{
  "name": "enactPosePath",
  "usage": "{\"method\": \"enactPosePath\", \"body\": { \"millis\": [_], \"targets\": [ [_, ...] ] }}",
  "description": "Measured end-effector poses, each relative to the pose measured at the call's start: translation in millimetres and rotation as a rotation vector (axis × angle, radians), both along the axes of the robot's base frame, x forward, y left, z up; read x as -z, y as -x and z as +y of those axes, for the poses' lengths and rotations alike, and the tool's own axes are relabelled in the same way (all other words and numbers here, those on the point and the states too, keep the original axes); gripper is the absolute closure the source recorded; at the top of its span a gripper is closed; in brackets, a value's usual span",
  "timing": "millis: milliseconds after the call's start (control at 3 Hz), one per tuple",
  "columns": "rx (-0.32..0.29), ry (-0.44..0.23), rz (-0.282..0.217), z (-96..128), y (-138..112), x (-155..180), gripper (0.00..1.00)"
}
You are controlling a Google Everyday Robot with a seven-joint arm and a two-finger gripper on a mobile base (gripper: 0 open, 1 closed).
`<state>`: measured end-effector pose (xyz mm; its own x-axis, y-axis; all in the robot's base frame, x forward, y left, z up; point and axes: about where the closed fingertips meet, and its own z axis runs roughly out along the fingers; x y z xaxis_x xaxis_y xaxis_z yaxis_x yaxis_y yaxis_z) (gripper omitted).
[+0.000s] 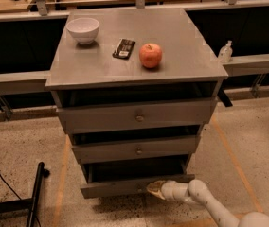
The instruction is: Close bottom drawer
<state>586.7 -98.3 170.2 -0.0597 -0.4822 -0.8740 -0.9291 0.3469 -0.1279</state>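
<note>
Grey cabinet (134, 126) with three drawers stands on a speckled floor (248, 126) crossed by orange tape lines (229, 150). Its flat top serves as a counter (172, 27), and on it sit a white bowl (83, 30) at the back left, a dark flat packet (124, 48) near the middle and a red apple (150, 55) just to the right of the packet, none of them touching.

The bottom drawer (111, 188), the lowest and slimmest-fronted of the three, is pulled out from the cabinet, farther than the two above, with a dark open gap showing behind its front panel. The middle drawer (137, 149) and the top drawer (134, 116) each sit slightly out as well, with a shadowed slot above each front and a small round knob at the centre.

The gripper (156, 189) is low at the right part of the bottom drawer's front, its tan tip against or just at the panel; I cannot tell whether it truly touches. The jaws look pressed together into one tapered point, holding nothing. The white arm (205, 202) runs from it down to the lower right corner.

A small white bottle (225, 52) stands on the ledge to the right of the cabinet, and a black stand (35, 193) lies on the floor at the left
</note>
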Motion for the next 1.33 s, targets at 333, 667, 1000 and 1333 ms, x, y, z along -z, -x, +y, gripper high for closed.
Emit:
{"method": "enactPosePath", "body": {
  "millis": [333,667,1000,1333],
  "targets": [
    [0.0,0.0,0.0,0.0,-0.1,0.0,1.0],
    [0.024,0.012,-0.012,-1.2,-12.3,-2.0,1.0],
    [0.024,0.012,-0.012,-1.2,-12.3,-2.0,1.0],
    [0.048,0.024,-0.027,1.5,-31.4,-6.1,1.0]
  ]
}}
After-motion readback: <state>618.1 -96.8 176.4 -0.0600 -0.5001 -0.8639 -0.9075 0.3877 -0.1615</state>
